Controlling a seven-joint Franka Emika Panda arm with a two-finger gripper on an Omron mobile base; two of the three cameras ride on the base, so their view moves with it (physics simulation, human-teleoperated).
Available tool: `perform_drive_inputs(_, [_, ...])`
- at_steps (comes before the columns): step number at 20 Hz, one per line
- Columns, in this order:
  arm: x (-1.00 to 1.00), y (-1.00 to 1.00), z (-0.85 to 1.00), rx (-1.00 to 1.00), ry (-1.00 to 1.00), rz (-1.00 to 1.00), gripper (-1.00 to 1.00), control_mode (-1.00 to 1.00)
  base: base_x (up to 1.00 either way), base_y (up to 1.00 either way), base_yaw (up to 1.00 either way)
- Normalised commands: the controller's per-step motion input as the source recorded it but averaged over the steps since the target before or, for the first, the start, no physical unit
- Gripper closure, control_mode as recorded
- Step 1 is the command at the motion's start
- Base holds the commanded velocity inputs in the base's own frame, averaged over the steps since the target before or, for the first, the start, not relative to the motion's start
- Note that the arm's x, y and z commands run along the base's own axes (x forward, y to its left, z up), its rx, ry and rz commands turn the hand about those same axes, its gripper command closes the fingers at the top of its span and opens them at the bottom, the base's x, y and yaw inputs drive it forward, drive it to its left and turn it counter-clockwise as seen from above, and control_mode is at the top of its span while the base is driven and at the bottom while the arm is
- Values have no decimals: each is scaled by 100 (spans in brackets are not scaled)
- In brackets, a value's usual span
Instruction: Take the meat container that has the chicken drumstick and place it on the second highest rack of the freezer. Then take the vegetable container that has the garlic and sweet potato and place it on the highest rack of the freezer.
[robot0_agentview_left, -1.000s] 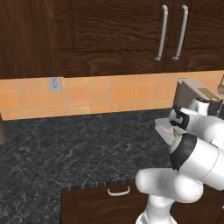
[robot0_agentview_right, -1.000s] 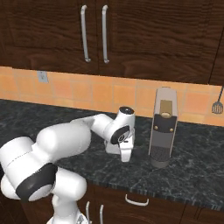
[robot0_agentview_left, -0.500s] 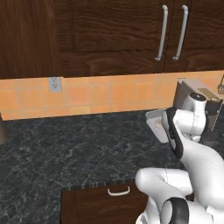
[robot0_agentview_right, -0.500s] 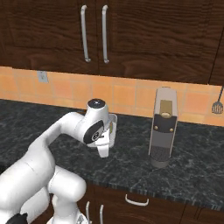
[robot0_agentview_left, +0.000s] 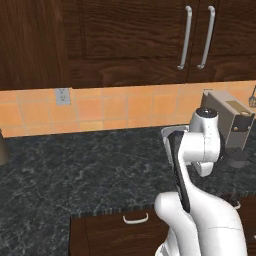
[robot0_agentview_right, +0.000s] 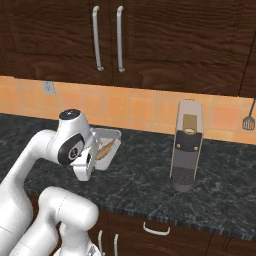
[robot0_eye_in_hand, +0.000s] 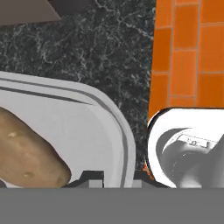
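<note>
Gripping only the rim of the vegetable container (robot0_agentview_right: 106, 145), held above the counter (robot0_agentview_right: 150, 170) by nearly closed jaws, the sweet potato (robot0_eye_in_hand: 28, 151) could be spilled if tilted.

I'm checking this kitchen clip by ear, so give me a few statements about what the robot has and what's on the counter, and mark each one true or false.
1. The gripper is shut on the rim of a white tray. True.
2. A brown sweet potato lies in the tray. True.
3. The tray rests flat on the counter. False: it is held up above the counter, tilted.
4. The coffee machine stands on the counter in front of the orange tiles. True.
5. The cabinet doors above the counter hang open. False: they are closed.
</note>
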Motion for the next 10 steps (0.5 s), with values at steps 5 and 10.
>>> perform_drive_inputs(5, [-61,5,12,6,-9,-18,100,-100,0,0,0])
perform_drive_inputs(10, [-67,0,31,-4,-13,6,100,-100,0,0,0])
